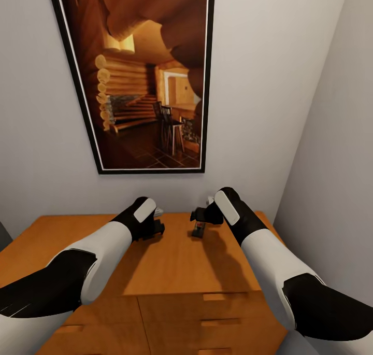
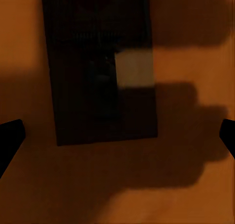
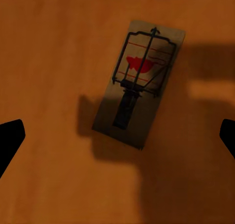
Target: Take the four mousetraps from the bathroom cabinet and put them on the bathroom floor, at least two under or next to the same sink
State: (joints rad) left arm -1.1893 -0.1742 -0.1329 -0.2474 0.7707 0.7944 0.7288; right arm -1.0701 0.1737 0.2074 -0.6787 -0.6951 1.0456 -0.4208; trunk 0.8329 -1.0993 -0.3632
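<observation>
Both arms reach over the flat top of the orange-brown cabinet (image 1: 176,267). In the left wrist view a mousetrap (image 2: 103,72) lies flat on the wood in deep shadow, below my left gripper (image 2: 117,140), whose dark fingertips (image 2: 10,138) stand wide apart at the frame's edges. A second mousetrap (image 3: 139,82), a tan board with a dark wire bar and a red mark, lies under my right gripper (image 3: 117,140), also open and hovering above it. From the head view, the left gripper (image 1: 153,226) and right gripper (image 1: 199,223) hang near the cabinet's back edge.
A large framed picture (image 1: 145,75) of a log interior hangs on the white wall behind the cabinet. A second white wall (image 1: 336,163) closes in at the right. Plain drawer fronts (image 1: 207,324) show below the cabinet top.
</observation>
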